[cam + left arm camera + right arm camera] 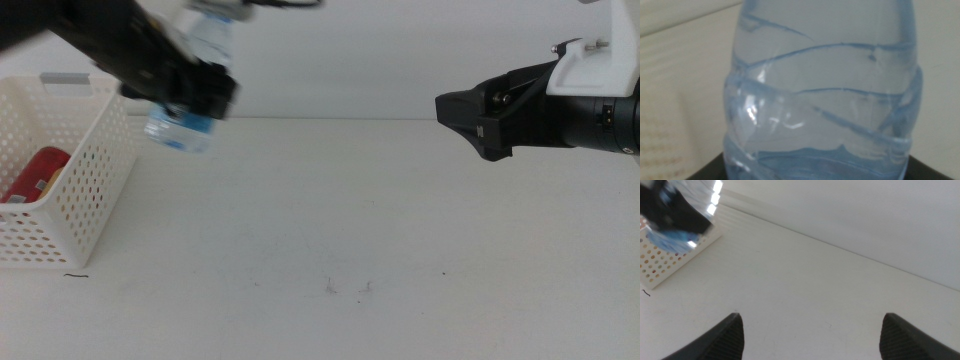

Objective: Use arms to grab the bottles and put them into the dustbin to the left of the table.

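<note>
My left gripper [195,90] is shut on the clear water bottle [190,100] with a blue label and holds it in the air, just right of the dustbin [85,170]. The bottle [822,95] fills the left wrist view. The white perforated dustbin stands at the table's left end with the red soda can [38,172] lying inside. My right gripper [462,118] is open and empty, held above the right side of the table. The right wrist view shows the bottle [677,227] and the dustbin [667,260] far off. The yellow juice bottle is just in view in the dustbin, beside the red can.
The white table [350,240] has a few small dark marks [345,288] near the front middle and one mark [75,276] in front of the dustbin. A pale wall stands behind the table's far edge.
</note>
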### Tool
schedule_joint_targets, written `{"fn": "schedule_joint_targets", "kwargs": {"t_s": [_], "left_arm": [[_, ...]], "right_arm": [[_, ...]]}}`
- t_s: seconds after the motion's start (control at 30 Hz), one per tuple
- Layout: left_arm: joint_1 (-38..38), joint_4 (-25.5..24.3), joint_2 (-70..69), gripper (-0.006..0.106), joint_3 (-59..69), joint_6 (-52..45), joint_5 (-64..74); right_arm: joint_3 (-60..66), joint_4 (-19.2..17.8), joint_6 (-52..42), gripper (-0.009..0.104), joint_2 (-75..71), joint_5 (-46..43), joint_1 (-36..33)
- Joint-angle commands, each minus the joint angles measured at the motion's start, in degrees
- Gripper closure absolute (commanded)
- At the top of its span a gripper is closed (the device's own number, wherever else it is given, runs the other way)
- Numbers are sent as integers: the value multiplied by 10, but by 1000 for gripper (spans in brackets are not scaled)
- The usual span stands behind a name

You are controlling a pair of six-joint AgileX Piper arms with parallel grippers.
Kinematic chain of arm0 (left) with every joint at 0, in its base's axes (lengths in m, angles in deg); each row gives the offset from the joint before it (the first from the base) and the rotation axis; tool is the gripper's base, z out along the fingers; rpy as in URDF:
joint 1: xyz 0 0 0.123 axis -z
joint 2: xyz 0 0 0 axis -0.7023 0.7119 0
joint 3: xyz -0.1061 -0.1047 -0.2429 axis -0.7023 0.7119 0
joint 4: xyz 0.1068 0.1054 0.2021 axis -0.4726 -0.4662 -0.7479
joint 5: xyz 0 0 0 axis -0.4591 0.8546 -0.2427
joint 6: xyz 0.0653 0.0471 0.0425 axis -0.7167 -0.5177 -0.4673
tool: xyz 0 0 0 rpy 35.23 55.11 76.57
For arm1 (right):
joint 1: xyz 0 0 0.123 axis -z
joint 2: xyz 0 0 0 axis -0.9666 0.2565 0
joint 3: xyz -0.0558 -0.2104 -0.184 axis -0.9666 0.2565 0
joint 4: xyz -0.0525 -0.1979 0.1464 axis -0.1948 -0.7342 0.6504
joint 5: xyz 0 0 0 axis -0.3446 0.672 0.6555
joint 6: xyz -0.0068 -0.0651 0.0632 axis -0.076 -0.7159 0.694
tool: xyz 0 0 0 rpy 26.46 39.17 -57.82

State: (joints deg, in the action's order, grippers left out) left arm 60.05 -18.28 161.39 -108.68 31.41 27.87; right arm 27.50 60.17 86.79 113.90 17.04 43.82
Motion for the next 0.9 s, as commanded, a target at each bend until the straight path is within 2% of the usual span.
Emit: {"fn": "schedule_joint_targets", "kwargs": {"t_s": [0.0, 0.13, 0.3, 0.43, 0.57, 0.73, 0.87], "left_arm": [[-46, 30, 0, 102, -44, -54, 51], [-133, 23, 17, 102, -93, -74, 82], [-254, 75, 49, 102, -127, -113, 101], [-304, 113, 81, 102, -127, -139, 92], [-320, 115, 118, 100, -127, -144, 99], [-320, 94, 152, 85, -127, -144, 94], [-320, 94, 176, 60, -127, -141, 89]], "right_arm": [[-1, -1, -6, 12, -3, -8, -1], [-1, -1, -6, 12, -3, -8, -1], [-1, -1, -6, 12, -3, -8, -1], [-1, -1, -6, 12, -3, -8, -1], [-1, -1, -6, 12, -3, -8, -1], [-1, -1, -6, 12, -3, -8, -1], [-1, -1, -6, 12, -3, -8, -1]]}}
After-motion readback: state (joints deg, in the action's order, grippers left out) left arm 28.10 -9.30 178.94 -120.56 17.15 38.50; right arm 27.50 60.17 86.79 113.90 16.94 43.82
